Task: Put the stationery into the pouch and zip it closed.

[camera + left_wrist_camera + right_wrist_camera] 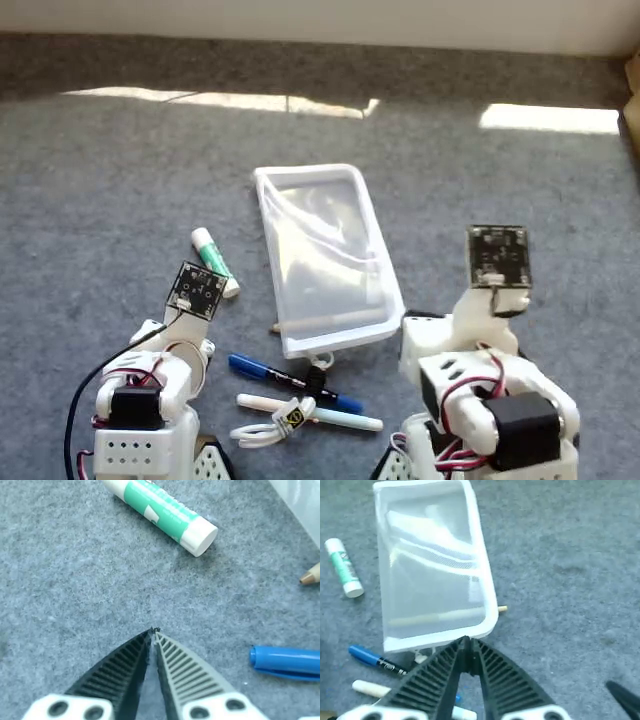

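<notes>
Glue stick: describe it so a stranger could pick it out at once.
Find the clear pouch on the grey mat. Beside its long edge, ahead of the left hand, lies the glue stick. Unlike the thin blue pen and white pen nearby, it is a stubby tube, green and white with a white cap.

Clear pouch point(325, 260) lies flat, glue stick point(215, 262) beside it (blue pen point(262, 369) near its zip end).

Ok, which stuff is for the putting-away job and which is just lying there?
For the job: pouch, glue stick, blue pen, white pen, pencil poking out by the pouch.

Just lying about: grey carpet under everything.
</notes>
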